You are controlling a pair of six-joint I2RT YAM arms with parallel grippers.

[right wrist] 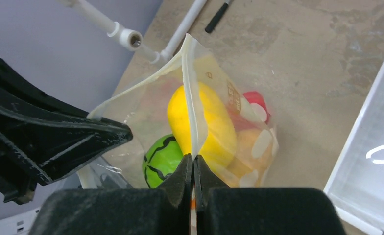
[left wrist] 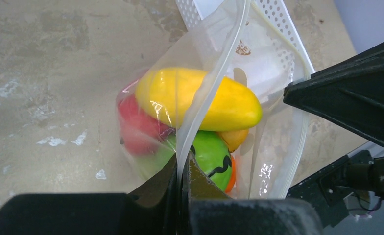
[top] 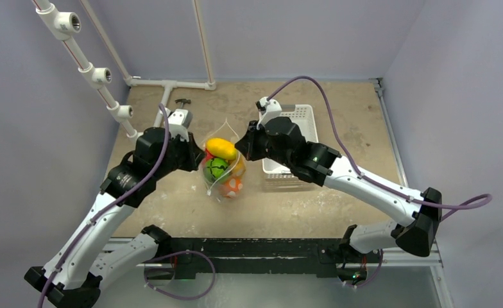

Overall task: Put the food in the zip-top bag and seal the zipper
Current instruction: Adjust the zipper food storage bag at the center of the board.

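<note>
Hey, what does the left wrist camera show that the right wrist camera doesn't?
Only the left wrist view: the perforated wall of the basket behind the bag. Only the right wrist view: a white pipe and the black handle of a hammer. Both: the yellow fruit, striped green fruit and red fruit inside the bag.

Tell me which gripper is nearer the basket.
Right. The right gripper pinches the bag just beside the basket; the left gripper grips the bag's other side, farther away.
</note>
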